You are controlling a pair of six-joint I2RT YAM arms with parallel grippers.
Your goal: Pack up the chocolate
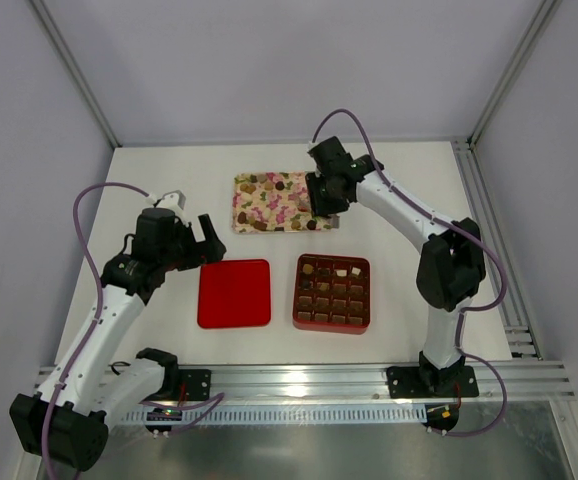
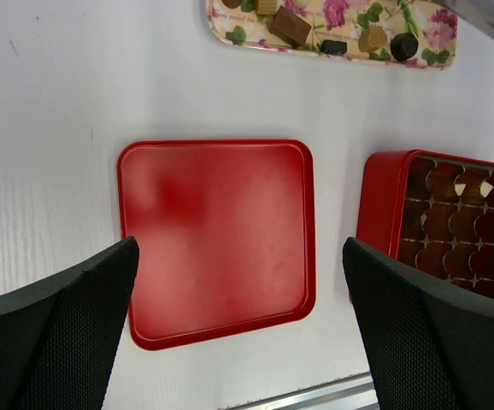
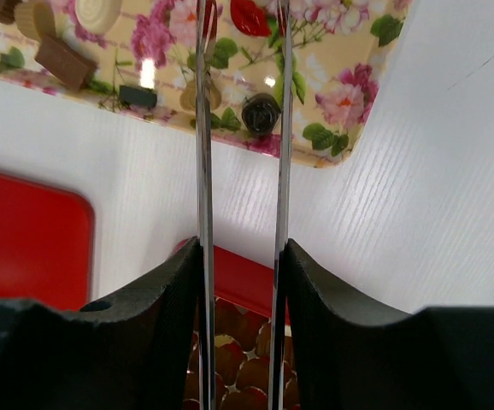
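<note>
The right claw (image 3: 242, 51) hangs over the near corner of the floral tray (image 3: 349, 85). Its two thin blades are parted by a narrow gap, and their tips run off the top of its wrist view, so I cannot tell whether they pinch anything. A dark round chocolate (image 3: 260, 111) lies on the tray beneath the gap. A brown square (image 3: 63, 60) and more pieces sit further off to the claw's left as its camera sees them. The red box (image 3: 234, 269) stands on the counter (image 3: 452, 196) back under the claw's wrist.

The left claw (image 2: 240, 248) is spread wide and empty above the red lid (image 2: 217, 239), with the box just to its right.

The risk I see is in the pinch. Flat, slim blades on a rounded piece may squeeze it out sideways, or close off-centre and flick it over the tray rim just beside it. A blade coming down on that rim could also shove the tray. A weak hold might then let go on the way back to the box, dropping the piece on the counter or across two cells
</note>
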